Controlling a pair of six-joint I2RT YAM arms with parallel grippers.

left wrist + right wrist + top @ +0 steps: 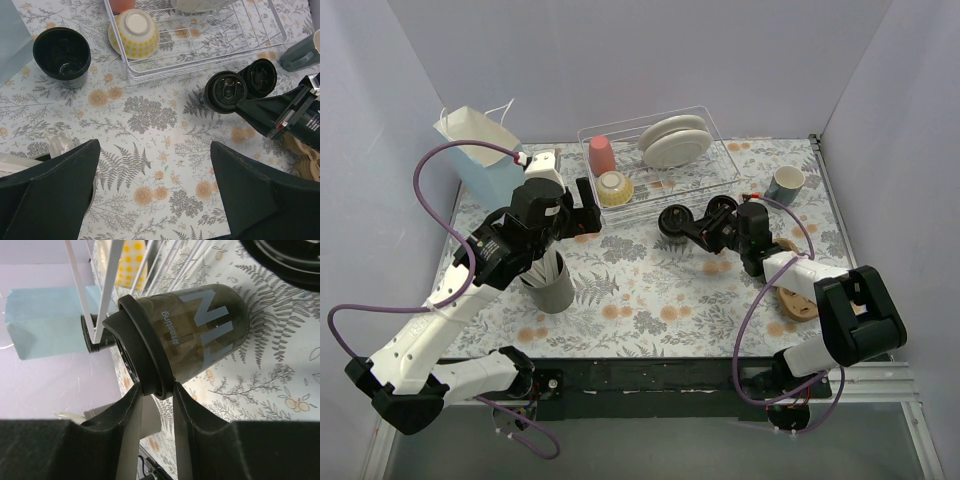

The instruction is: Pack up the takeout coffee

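Two black takeout coffee cups with black lids stand side by side near the dish rack: one (672, 221) (224, 90) and another behind it (723, 210) (260, 76). My right gripper (692, 229) (156, 390) is shut on the lid rim of the nearer cup (210, 325), which has pale lettering on its side. A third black cup (62, 52), also with a black lid, stands by the blue paper bag (480, 150). My left gripper (586, 210) (155, 150) is open and empty, above the floral tablecloth to the left of the cups.
A wire dish rack (720, 165) holds a pink cup (601, 154), a yellow dotted bowl (615, 187) and plates (673, 141). A grey utensil cup (553, 287) stands front left. A blue-grey mug (785, 183) and a brown mat (798, 303) are at the right.
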